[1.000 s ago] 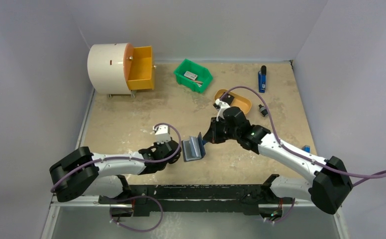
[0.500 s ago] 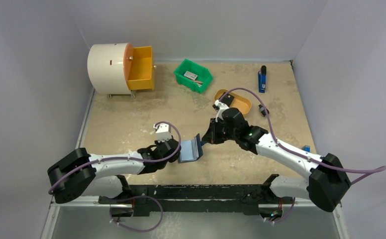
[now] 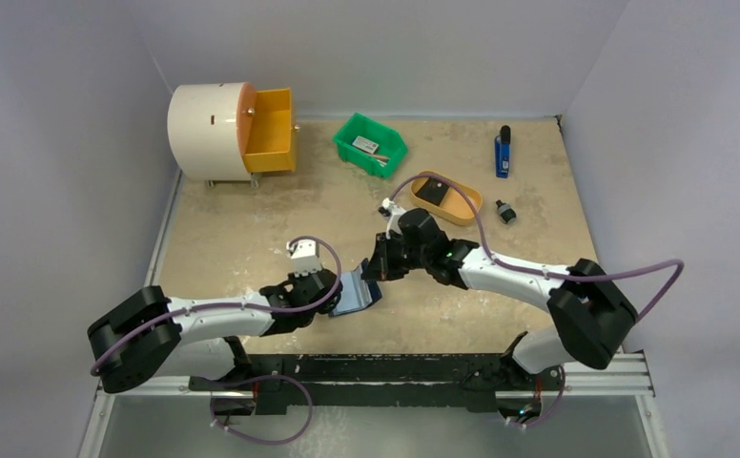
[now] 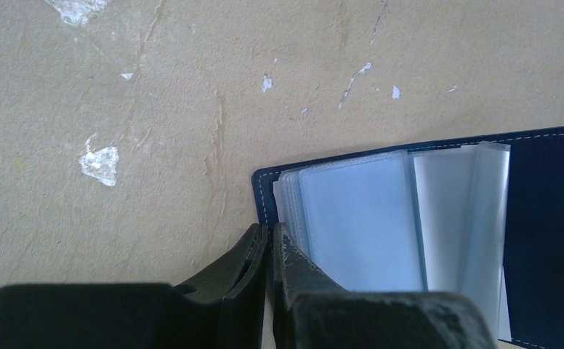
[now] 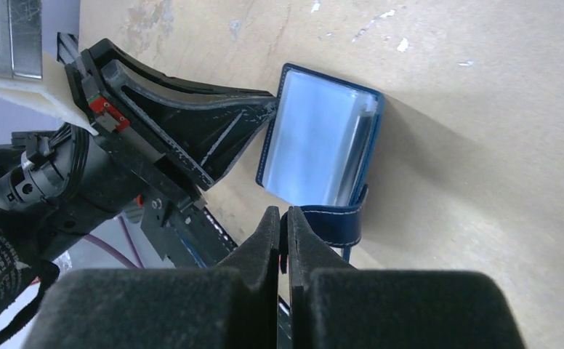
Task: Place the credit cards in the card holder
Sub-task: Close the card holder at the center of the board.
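The navy card holder [image 3: 355,291] lies open between both arms at the near middle of the table, its clear sleeves [image 4: 359,233] facing up. My left gripper [image 4: 270,231] is shut on the edge of its left cover. My right gripper [image 5: 284,212] is shut on the snap tab [image 5: 331,222] at the holder's [image 5: 315,145] other side. In the top view the left gripper [image 3: 333,298] sits left of the holder and the right gripper [image 3: 376,270] just above and right of it. A pale flat card [image 3: 366,145], seemingly a credit card, lies in the green bin [image 3: 342,143].
A white drum [image 3: 209,129] with an open orange drawer [image 3: 271,134] stands at the back left. An orange tray [image 3: 471,205] holds a flat black square [image 3: 433,191]. A blue-and-black stick tool [image 3: 503,151] and a small black part [image 3: 505,212] lie at the back right.
Both grippers and the card holder shifted left. The holder stayed open, with its right cover raised. My left jaws closed onto its cover edge.
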